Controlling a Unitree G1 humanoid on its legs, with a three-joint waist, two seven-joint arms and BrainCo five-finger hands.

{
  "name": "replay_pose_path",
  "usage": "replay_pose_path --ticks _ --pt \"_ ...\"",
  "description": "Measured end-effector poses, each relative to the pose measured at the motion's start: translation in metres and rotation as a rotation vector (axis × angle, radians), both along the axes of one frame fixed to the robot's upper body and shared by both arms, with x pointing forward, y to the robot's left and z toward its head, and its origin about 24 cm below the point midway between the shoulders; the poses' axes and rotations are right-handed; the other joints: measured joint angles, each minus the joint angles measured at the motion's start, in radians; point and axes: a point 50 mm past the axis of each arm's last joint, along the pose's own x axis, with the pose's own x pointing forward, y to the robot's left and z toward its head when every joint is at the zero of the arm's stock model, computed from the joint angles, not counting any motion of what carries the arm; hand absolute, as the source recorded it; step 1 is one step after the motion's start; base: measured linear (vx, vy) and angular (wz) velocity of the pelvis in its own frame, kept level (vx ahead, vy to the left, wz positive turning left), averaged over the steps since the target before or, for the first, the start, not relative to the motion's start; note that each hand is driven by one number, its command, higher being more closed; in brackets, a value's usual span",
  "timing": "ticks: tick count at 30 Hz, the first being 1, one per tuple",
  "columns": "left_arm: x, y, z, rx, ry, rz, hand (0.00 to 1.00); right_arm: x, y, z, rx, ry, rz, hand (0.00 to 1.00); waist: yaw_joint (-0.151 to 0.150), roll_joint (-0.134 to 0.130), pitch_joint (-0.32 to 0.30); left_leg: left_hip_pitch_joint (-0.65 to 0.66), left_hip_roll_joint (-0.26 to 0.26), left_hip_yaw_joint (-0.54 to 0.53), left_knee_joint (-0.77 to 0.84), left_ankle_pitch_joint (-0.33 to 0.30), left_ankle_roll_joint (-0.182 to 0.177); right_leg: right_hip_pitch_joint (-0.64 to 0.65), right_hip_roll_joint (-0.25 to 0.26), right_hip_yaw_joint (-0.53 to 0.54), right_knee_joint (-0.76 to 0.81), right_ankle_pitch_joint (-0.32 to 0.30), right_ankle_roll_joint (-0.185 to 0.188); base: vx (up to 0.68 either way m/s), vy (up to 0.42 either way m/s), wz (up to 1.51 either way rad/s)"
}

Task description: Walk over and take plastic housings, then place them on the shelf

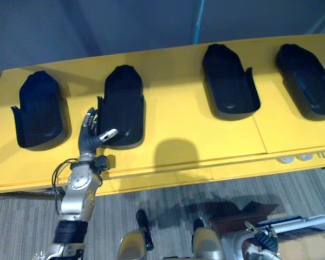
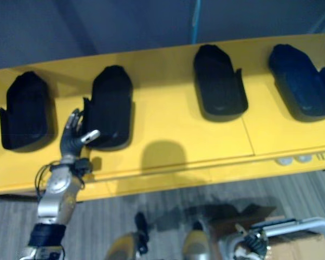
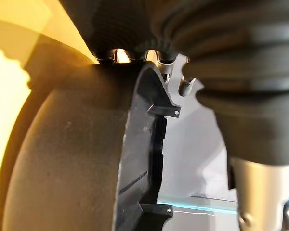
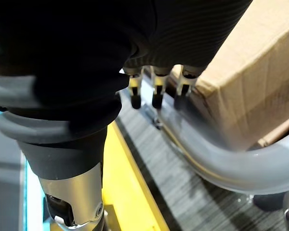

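- Evidently placing: the left hand (image 1: 88, 138) was open beside one side wall of a black moulded plastic housing (image 1: 124, 97), which lay on the long yellow shelf (image 1: 176, 108).
- The right hand (image 4: 156, 91) hung relaxed and empty.
- Next, I judged, it had to move away without dragging the housing.

On the shelf (image 1: 173, 108), a row: leftmost housing (image 1: 39, 111) by the left edge, second housing (image 1: 123, 105), third housing (image 1: 227, 81), rightmost housing (image 1: 306, 81); left robot hand (image 1: 91, 134) at the second housing's front left corner
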Motion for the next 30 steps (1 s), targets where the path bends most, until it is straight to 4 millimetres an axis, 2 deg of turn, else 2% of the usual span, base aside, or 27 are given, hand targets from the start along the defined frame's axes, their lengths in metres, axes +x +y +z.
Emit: replay_pose_path --ticks 20,30 --pt "0.0053 -0.0019 0.0007 -0.135 -0.007 -0.076 0.0 -0.0007 0.0072 -0.0043 0.021 0.022 0.014 0.0 -0.003 -0.021 -0.014 -0.01 -0.012 -0.007 -0.027 0.023 0.006 -0.011 -0.006 0.001 -0.012 0.007 0.008 0.0 0.001 0.01" --pt "0.0086 -0.0062 0.005 -0.126 -0.023 -0.114 0.0 0.003 0.0077 -0.005 0.019 0.025 0.005 0.0 -0.015 -0.025 -0.012 -0.025 -0.024 -0.026 -0.035 0.037 0.015 -0.016 -0.012 -0.001 -0.018 0.017 0.002 0.0 0.006 0.06"
